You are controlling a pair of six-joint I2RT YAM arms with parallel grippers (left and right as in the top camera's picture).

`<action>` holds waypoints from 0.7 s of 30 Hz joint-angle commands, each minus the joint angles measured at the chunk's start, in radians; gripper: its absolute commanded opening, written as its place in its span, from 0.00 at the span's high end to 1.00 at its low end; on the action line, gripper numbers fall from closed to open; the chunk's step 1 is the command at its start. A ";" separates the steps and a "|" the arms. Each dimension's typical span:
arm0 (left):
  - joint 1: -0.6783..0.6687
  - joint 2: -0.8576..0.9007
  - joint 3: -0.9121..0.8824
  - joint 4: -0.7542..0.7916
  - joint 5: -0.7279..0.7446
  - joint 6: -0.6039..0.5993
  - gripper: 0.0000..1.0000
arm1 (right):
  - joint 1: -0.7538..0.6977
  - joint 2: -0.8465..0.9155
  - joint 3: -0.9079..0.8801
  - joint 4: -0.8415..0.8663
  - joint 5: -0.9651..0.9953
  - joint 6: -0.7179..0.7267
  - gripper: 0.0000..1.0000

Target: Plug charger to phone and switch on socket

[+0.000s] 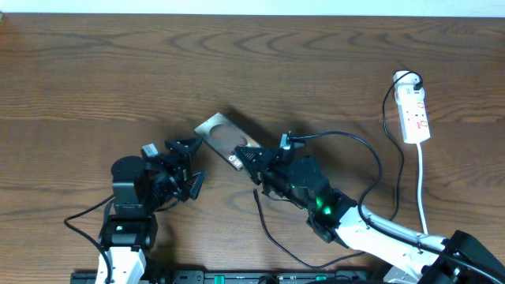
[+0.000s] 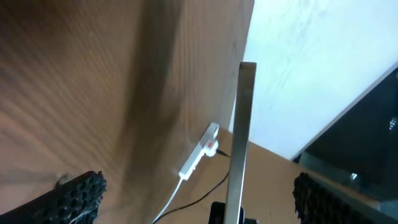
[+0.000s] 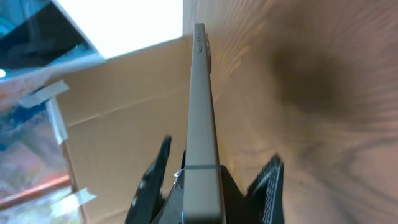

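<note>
**Right gripper clamped on the phone, left gripper wide open beside it**

The right gripper [image 1: 247, 158] is closed down on the lower right end of the phone [image 1: 221, 136]. In the right wrist view the phone [image 3: 200, 99] shows edge-on, running straight away from the camera. One of the fingers [image 3: 152, 177] lies against each flat face at the near end. A dark shadow falls on the wood beside it, but the phone does not rest on the table [image 1: 95, 63]: it is held well above it.

The left gripper [image 1: 189, 166] stands spread as far as it goes and holds nothing. From overhead it sits just left of the phone, its tips near the phone's lower left edge but apart from it. In the left wrist view the phone [image 2: 239, 143] appears as a thin upright strip between the two knobbly pads [image 2: 78, 196], and neither pad touches it.

The socket [image 1: 414, 114] lies well apart at the far right of the table, its white cord trailing toward the near edge. It shows small in the left wrist view [image 2: 200, 155]. The charger [image 1: 386, 114] leaves the socket's far end and runs down the strip's left side toward the right arm. Where its connector ends cannot be made out.
</note>
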 commanded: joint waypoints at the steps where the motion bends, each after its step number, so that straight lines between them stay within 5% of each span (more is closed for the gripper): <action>1: -0.033 0.012 0.011 0.046 -0.082 -0.057 0.02 | 0.023 -0.005 0.008 0.029 -0.061 0.061 0.99; 8: -0.034 0.048 0.011 0.102 -0.086 -0.190 0.01 | 0.053 -0.005 0.008 0.029 -0.073 0.100 0.99; 12: -0.034 0.066 0.011 0.102 -0.085 -0.263 0.20 | 0.057 -0.005 0.008 0.027 -0.069 0.100 0.99; 21: -0.034 0.070 0.011 0.130 -0.070 -0.293 0.34 | 0.057 -0.005 0.008 0.016 -0.060 0.099 0.99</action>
